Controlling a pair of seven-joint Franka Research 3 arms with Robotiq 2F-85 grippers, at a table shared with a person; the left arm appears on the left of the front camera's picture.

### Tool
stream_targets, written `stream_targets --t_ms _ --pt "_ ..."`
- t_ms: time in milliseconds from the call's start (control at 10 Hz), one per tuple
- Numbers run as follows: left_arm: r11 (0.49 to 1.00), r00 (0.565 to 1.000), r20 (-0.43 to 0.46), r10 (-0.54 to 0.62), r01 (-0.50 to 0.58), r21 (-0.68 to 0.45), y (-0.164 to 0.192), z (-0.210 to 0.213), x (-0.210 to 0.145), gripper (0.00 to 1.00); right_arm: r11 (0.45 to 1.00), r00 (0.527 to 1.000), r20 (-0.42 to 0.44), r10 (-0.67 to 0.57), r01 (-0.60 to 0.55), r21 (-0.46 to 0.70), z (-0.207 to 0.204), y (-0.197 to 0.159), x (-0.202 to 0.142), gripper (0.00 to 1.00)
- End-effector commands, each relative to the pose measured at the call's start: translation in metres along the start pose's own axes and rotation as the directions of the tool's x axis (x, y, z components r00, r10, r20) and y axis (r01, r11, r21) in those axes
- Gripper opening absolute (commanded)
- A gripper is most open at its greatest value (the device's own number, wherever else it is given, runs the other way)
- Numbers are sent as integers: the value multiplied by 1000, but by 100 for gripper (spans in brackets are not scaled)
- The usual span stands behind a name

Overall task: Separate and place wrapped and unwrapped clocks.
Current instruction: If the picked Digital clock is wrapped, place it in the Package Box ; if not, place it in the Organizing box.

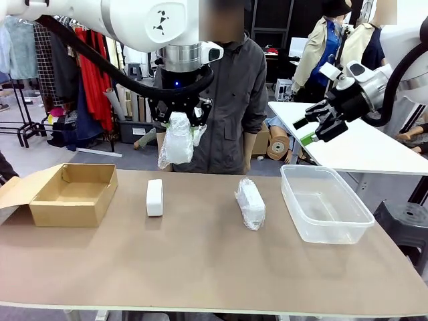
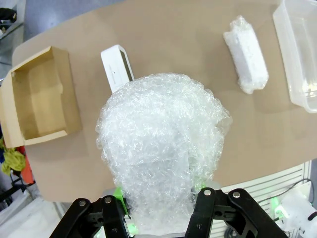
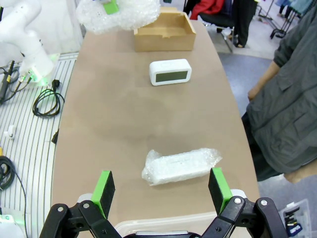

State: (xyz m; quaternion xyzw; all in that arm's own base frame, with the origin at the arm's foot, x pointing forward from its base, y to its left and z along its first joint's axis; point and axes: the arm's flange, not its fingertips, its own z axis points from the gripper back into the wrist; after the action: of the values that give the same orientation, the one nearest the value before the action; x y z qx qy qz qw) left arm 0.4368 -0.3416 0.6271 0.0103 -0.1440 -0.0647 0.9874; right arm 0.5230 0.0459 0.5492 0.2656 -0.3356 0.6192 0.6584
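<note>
My left gripper (image 1: 179, 124) hangs high above the table, shut on a wrapped clock (image 1: 177, 144) in crinkly bubble wrap; the same bundle (image 2: 161, 153) bulges between the fingers in the left wrist view. Below it the bare white unwrapped clock (image 1: 154, 197) (image 2: 117, 68) (image 3: 170, 72) stands on the table. A second wrapped clock (image 1: 250, 203) (image 2: 246, 54) (image 3: 181, 165) lies right of centre. My right gripper (image 1: 319, 124) (image 3: 162, 189) is open in the air at the right, with nothing between its green pads.
An open cardboard box (image 1: 73, 195) (image 2: 37, 101) (image 3: 165, 32) sits at the table's left end. A clear plastic tub (image 1: 325, 202) (image 2: 299, 54) sits at the right end. A person in a dark jacket (image 1: 231, 100) stands at the far edge.
</note>
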Motion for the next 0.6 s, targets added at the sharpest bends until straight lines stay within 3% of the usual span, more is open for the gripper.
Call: stream_targets --t_ms 0,100,300,500 --pt "1000 1000 0 0 0 0 0 0 0 0 1000 1000 -1 4 -4 2 1 0 2 100" --pt "999 997 -72 -36 38 33 8 12 -9 0 1000 1000 -1 4 -4 2 1 0 2 100" --pt "992 991 -84 -103 109 70 34 10 -18 0 1000 1000 -1 4 -4 2 1 0 2 100" --pt "991 994 -91 -65 75 107 68 -4 -17 0 1000 1000 -1 4 -4 2 1 0 2 100"
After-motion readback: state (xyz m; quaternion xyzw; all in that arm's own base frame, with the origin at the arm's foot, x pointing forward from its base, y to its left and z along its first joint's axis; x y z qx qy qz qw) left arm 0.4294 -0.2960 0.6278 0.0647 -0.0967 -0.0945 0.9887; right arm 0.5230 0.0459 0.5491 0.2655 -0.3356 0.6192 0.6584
